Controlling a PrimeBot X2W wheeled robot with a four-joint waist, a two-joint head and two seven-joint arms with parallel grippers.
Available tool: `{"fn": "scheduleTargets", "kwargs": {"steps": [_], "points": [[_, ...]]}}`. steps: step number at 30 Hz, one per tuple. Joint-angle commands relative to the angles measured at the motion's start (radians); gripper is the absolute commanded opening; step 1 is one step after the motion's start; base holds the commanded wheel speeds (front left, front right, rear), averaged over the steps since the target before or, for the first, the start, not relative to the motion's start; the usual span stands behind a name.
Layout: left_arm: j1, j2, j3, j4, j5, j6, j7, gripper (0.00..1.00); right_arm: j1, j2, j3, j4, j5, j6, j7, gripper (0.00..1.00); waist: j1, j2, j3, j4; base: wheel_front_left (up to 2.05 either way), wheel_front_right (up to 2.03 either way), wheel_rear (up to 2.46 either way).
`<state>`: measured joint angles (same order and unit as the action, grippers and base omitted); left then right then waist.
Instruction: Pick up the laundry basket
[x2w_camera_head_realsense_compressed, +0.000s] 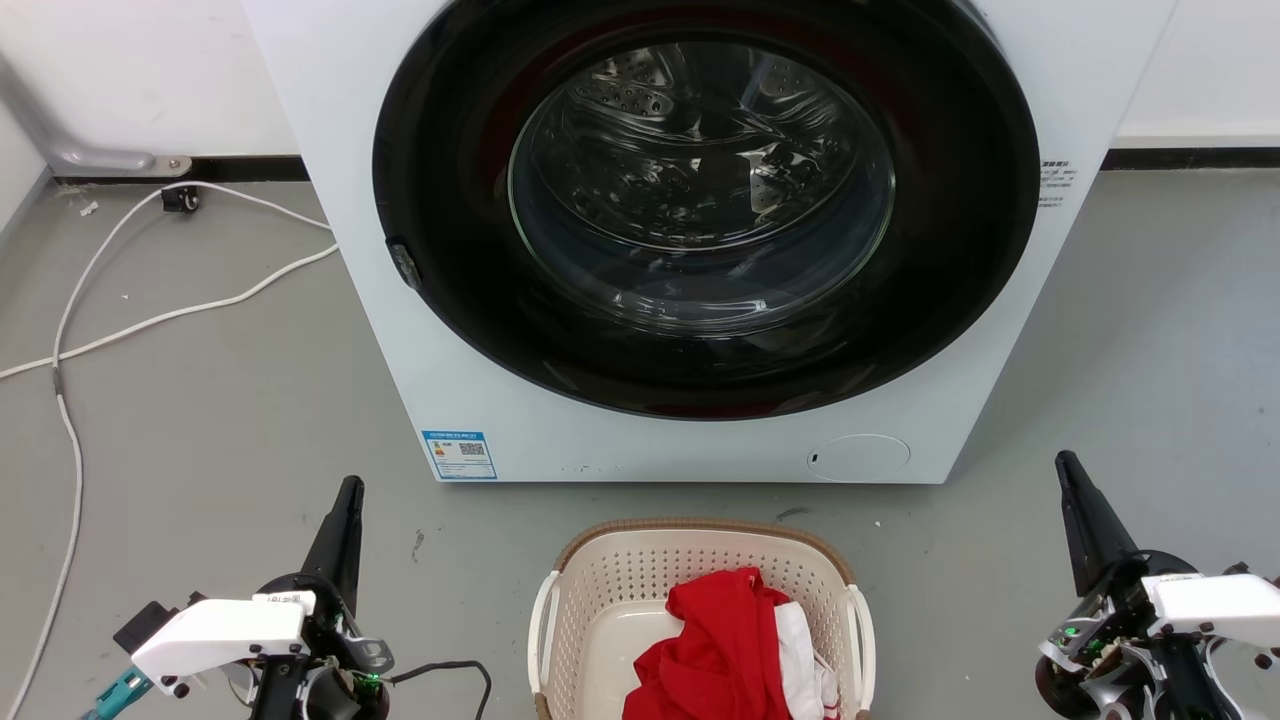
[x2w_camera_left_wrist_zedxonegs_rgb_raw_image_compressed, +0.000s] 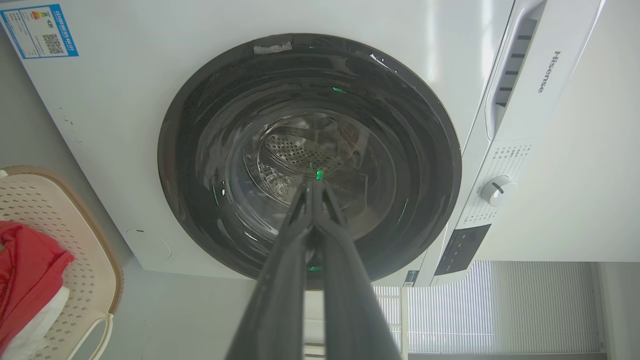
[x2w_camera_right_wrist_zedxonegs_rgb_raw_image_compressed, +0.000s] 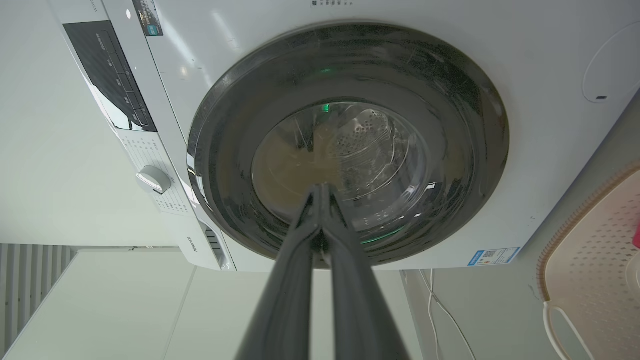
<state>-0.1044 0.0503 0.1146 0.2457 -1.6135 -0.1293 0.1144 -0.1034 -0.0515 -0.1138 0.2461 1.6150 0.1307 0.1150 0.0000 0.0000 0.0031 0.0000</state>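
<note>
While both arms sit low at the bottom corners of my head view, I read the left gripper (x2w_camera_head_realsense_compressed: 350, 490) as pressed together. In the left wrist view its two long dark fingers (x2w_camera_left_wrist_zedxonegs_rgb_raw_image_compressed: 280, 280) meet at the tips, pinching nothing. The right gripper (x2w_camera_head_realsense_compressed: 1066, 462) looks the same, and in the right wrist view its fingers (x2w_camera_right_wrist_zedxonegs_rgb_raw_image_compressed: 350, 280) close to a single point. Each gripper points up and forward toward the machine.

Between them, apart from both, the rounded-rectangular cream plastic laundry basket (x2w_camera_head_realsense_compressed: 620, 580) with perforated walls and a brown woven-look rim stands on the smooth grey floor (x2w_camera_head_realsense_compressed: 220, 440). It is at the bottom centre of my head view, cut off by the lower edge. I see its white left handle (x2w_camera_head_realsense_compressed: 541, 620) and white right handle (x2w_camera_head_realsense_compressed: 863, 630), neither touched by a finger. A crumpled red garment (x2w_camera_head_realsense_compressed: 715, 650) lies inside toward the right wall, with a white cloth (x2w_camera_head_realsense_compressed: 800, 650) against its right side.

Just beyond the basket's far rim stands the white front-loading washing machine (x2w_camera_head_realsense_compressed: 400, 300), much wider than the basket. Its round dark-ringed glass door (x2w_camera_head_realsense_compressed: 700, 190) is closed over a metal drum. A small blue label (x2w_camera_head_realsense_compressed: 459, 455) sits at its lower left corner and a round white cover (x2w_camera_head_realsense_compressed: 858, 457) at its lower right.

Farther left, a thin white cable (x2w_camera_head_realsense_compressed: 150, 320) trails across the floor toward the pale wall (x2w_camera_head_realsense_compressed: 130, 70).
</note>
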Motion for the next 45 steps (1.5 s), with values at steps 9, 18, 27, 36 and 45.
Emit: {"fn": "scheduleTargets", "kwargs": {"steps": [9, 18, 27, 36, 45], "points": [[-0.010, -0.001, 0.001, 0.000, 0.001, -0.004, 0.001, 0.00, -0.012, 0.002, 0.000, -0.001, -0.004, 0.000, 0.000, 0.00, 0.0000, 0.0000, 0.000, 0.000, 0.00, 0.00, 0.00], [0.003, -0.002, -0.027, 0.008, -0.002, 0.000, -0.019, 1.00, 0.014, 0.001, 0.011, 0.002, -0.009, 0.000, -0.018, 1.00, 0.0000, 0.0000, 0.000, 0.000, 0.00, 0.00, 0.00], [-0.016, 0.000, -0.080, -0.015, 0.075, 0.000, -0.065, 1.00, 0.021, -0.012, 0.036, -0.024, -0.116, 0.000, -0.065, 1.00, 0.0000, 0.0000, 0.000, 0.001, 0.00, 0.00, 0.00], [-0.017, 0.000, -0.116, -0.046, 0.296, 0.000, -0.109, 1.00, 0.034, -0.005, 0.031, -0.068, -0.398, 0.000, -0.110, 1.00, 0.0000, 0.0000, -0.002, 0.002, 0.00, 0.00, 0.00], [-0.017, 0.000, -0.154, -0.061, 0.496, 0.000, -0.145, 1.00, 0.048, -0.003, 0.032, -0.088, -0.654, 0.000, -0.146, 1.00, 0.0000, 0.0000, -0.005, 0.005, 0.00, 0.00, 0.00]]}}
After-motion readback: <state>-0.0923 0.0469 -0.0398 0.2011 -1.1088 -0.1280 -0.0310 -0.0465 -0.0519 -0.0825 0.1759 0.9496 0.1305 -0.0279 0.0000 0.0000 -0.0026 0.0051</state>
